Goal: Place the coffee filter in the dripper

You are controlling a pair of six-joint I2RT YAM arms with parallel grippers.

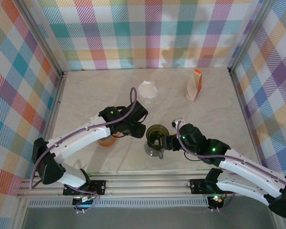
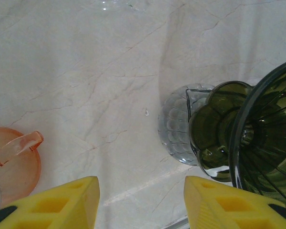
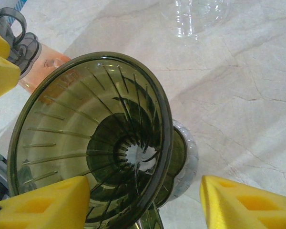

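Beside dripper (image 1: 157, 131), right arm (image 1: 243, 168) bent, jaws apart

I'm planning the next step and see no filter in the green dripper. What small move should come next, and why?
Probably reach the left gripper toward the whitish round item behind the green dripper; it may be the filter. The dripper is empty, both grippers hold nothing, and the right gripper stands open at the dripper's rim.

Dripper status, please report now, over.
Left gripper open, holds nothing. Right gripper open at dripper rim. Dripper empty inside. Orange cup beside left gripper.
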